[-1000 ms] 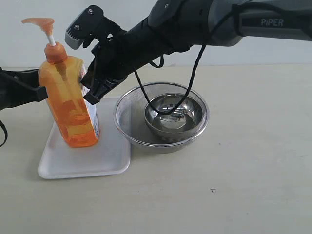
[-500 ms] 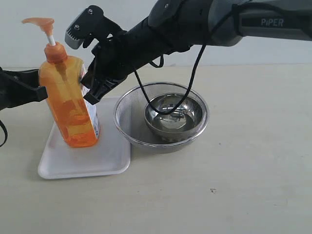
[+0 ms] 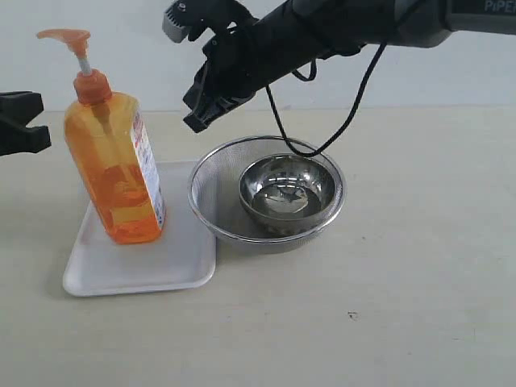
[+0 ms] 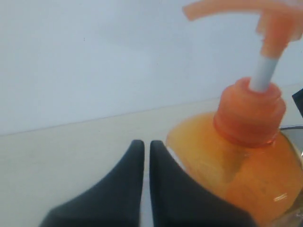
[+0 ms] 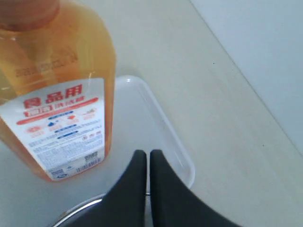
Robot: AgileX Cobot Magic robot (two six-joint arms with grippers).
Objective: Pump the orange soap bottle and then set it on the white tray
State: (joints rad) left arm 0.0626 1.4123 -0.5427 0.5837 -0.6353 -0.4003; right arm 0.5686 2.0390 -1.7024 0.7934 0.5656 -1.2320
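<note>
Both arms have let go of the orange soap bottle and pulled away. The right fingers are up higher now. The left fingers are out at the side, mostly cut off by the picture edge. Each pair is pressed together and holds nothing. The bottle stands upright on the white tray, beside a mesh strainer with a steel bowl inside. The tabletop is pale beige and the wall is white.

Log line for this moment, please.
bottle: upright on tray | left hand: shut, off bottle | right hand: shut, off bottle
</note>
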